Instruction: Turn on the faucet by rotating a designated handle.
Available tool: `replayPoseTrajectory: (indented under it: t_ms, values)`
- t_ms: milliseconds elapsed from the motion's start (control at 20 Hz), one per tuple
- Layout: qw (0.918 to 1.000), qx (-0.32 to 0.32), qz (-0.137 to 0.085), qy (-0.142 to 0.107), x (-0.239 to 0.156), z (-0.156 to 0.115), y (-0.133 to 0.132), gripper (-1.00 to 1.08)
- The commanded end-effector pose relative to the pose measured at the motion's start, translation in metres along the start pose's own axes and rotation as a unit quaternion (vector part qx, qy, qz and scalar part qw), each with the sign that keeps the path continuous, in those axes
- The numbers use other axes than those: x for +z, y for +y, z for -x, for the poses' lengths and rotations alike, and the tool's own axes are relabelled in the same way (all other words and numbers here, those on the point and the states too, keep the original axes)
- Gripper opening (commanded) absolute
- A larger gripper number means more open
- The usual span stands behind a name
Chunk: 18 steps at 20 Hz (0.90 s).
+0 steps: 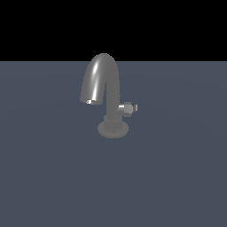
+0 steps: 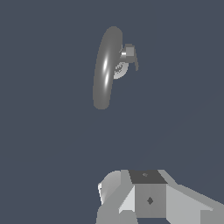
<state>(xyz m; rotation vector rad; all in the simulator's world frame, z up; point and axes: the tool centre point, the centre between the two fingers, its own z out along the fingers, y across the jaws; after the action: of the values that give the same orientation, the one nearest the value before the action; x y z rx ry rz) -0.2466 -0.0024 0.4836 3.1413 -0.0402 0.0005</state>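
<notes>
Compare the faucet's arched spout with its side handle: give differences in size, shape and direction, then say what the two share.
Size: the spout is by far the bigger part; the handle is a small stub.
Shape: the spout is a smooth curved arch; the handle is short and blocky, with a lighter tip.
Direction: the spout rises, then bends down to its mouth; the handle sticks sideways from the stem, toward the exterior view's right.
Shared: both are grey metal, joined to the same upright stem.

I count one faucet [image 1: 107,88], carrying one gooseneck spout [image 1: 98,73], one ribbed base [image 1: 113,129] and one handle [image 1: 128,107]. One grey surface [image 1: 48,177] supports it. One gripper body of mine [image 2: 148,199] is visible.
</notes>
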Motion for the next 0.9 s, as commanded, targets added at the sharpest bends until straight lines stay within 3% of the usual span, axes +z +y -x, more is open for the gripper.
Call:
replayPoseTrajectory:
  t_ms: [0, 450, 850]
  values:
    - [1.0000, 0.000, 0.000, 0.000, 0.000, 0.000, 0.000, -1.00]
    - [0.9997, 0.016, -0.008, -0.016, 0.000, -0.009, -0.002, -1.00]
    - [0.9962, 0.057, -0.030, -0.058, 0.002, -0.034, -0.007, -1.00]
